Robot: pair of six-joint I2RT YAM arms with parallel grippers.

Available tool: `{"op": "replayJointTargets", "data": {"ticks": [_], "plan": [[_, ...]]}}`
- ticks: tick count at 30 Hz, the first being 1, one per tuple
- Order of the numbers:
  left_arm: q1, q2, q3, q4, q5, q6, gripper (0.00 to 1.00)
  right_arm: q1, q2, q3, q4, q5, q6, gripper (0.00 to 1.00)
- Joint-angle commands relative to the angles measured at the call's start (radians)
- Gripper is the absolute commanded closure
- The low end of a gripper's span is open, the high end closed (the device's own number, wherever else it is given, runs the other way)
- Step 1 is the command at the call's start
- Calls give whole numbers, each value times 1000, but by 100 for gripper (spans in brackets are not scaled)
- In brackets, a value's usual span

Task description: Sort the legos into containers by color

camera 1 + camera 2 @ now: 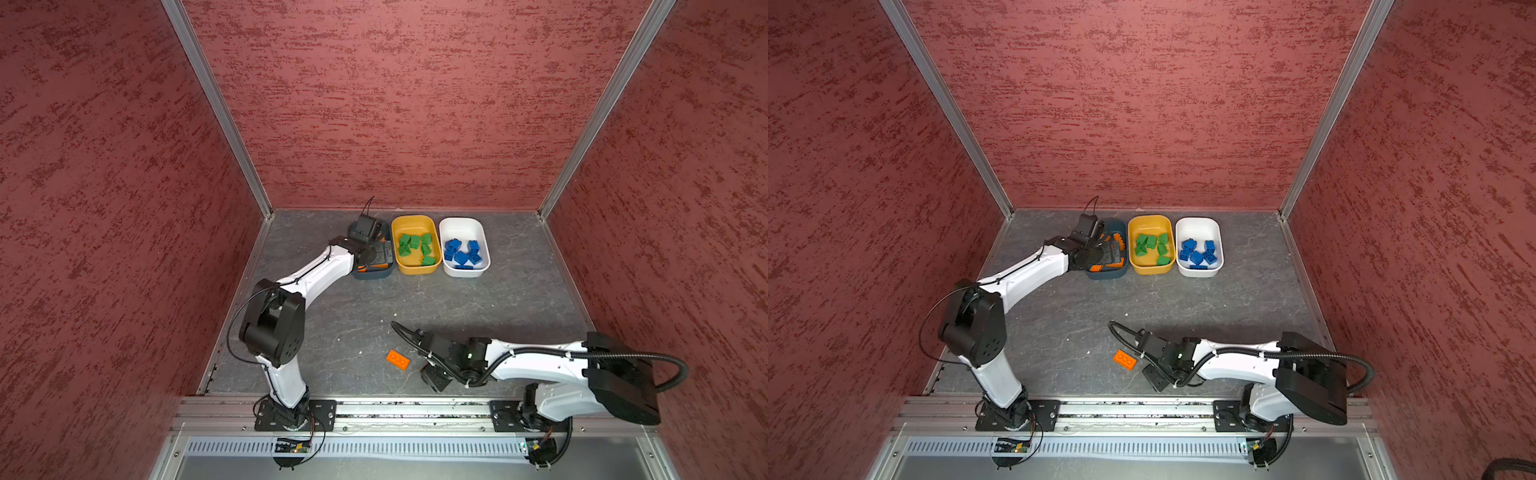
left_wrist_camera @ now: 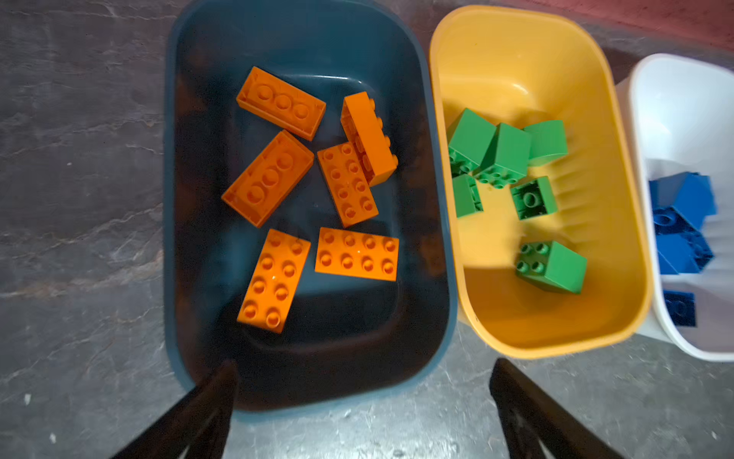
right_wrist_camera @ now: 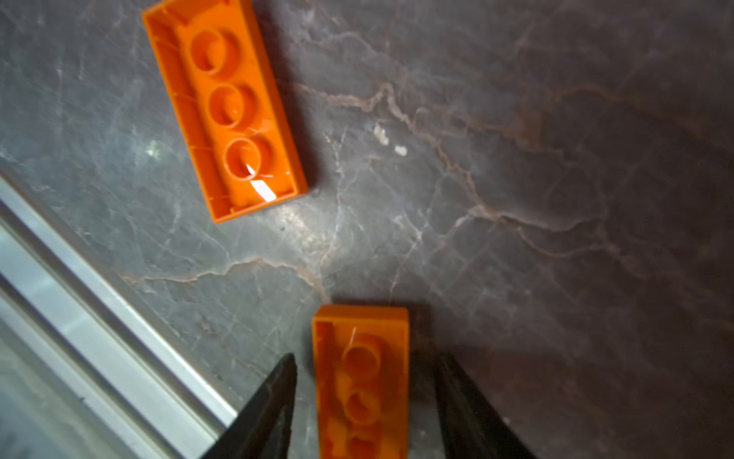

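Over the teal tub (image 2: 170, 198), where the orange legos (image 2: 357, 254) go, my left claw (image 2: 363, 363) hangs wide open. On the desk (image 3: 516, 159) my right claw (image 3: 366, 357) sits open around an orange brick (image 3: 361, 326), ready to pinch its sides; another brick (image 3: 222, 107) lies near.

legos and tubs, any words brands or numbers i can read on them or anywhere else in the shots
No text can be read in any view.
orange bricks in the teal tub: stud tops too blurred for any logo.
green blocks and blue blocks: no marking shows.
upturned orange brick on the table: bare inside, only glare.
circuit boards at the near edge: too small to read.
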Motion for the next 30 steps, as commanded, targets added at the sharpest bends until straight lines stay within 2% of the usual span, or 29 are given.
{"op": "replayJointTargets", "data": {"ticks": [1,3,6,10,13,18,22,26,28,30], "plan": [[10,-128,-86,44,-6,0,0,6,-6,11,-64,128,27,59],[12,-194,-147,35,-4,5,0,6,-8,18,-61,140,22,68],[-19,-298,-259,74,25,73,0,-24,-39,41,-24,142,-15,74],[-63,-415,-415,154,133,199,0,-201,-97,84,142,56,-92,74],[-95,-453,-466,156,178,253,0,-338,-59,157,294,-31,-149,74],[-234,-473,-503,198,38,324,0,-444,178,394,469,-130,-247,72],[-240,-484,-533,195,70,223,1,-470,389,596,540,-134,-238,71],[-260,-463,-518,97,27,-18,0,-475,591,822,535,-72,-213,68],[-307,-479,-559,89,3,-92,0,-480,660,896,548,-63,-204,60],[-373,-503,-599,71,-7,-152,0,-479,716,976,518,-74,-210,40]]}}
